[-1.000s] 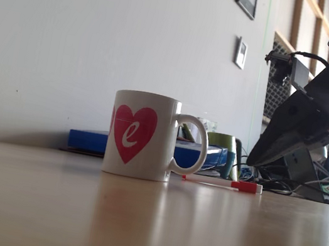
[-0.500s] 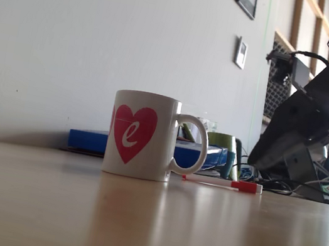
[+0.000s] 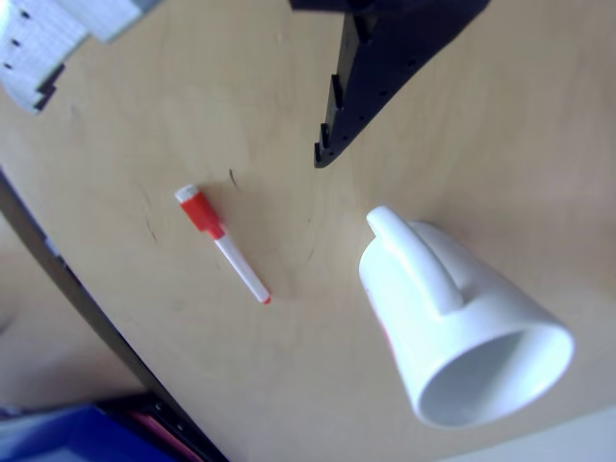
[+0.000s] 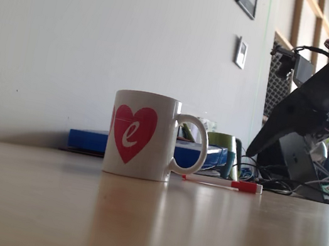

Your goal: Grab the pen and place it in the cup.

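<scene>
The pen (image 3: 222,246) lies flat on the wooden table, its orange-red cap toward the upper left in the other view. The cup (image 3: 462,332), a white mug, stands to its right with its handle facing my gripper. In the fixed view the cup (image 4: 141,135) shows a pink heart, and the pen (image 4: 224,184) lies just right of its handle. One black serrated finger (image 3: 351,91) of my gripper (image 3: 310,159) hangs above the table between pen and cup. Its toothed face is bare and holds nothing. In the fixed view my gripper (image 4: 250,152) points down-left, above and right of the pen.
A dark table edge (image 3: 96,322) runs close behind the pen in the other view. A white ridged object (image 3: 43,43) lies at the upper left. In the fixed view a blue flat box (image 4: 88,140), a green mug (image 4: 221,143) and cables (image 4: 272,182) sit behind.
My arm has swung upward and its black wedge now looks slimmer, with the tip a little higher. The cup and the pen have not moved.
</scene>
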Motion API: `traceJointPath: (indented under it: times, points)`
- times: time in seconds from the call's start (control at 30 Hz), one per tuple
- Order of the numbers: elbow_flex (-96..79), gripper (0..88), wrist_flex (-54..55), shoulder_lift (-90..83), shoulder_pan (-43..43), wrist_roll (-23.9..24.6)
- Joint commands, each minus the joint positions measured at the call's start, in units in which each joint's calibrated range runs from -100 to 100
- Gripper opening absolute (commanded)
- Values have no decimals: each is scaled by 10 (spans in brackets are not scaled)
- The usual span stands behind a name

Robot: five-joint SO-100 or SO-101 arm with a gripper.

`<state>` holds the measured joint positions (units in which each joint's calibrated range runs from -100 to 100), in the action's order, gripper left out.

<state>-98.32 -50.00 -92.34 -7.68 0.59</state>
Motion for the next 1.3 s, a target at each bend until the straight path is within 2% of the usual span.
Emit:
traceJointPath:
  times: [0.0, 0.23, 0.6, 0.93, 1.27]
  points:
    - [45, 556, 79, 95, -5, -18]
    - [178, 556, 180, 366, -16, -20]
    - [413, 562, 154, 684, -26, -7]
    - [572, 563, 118, 821, -63, 47]
    - [659, 563, 91, 926, -72, 43]
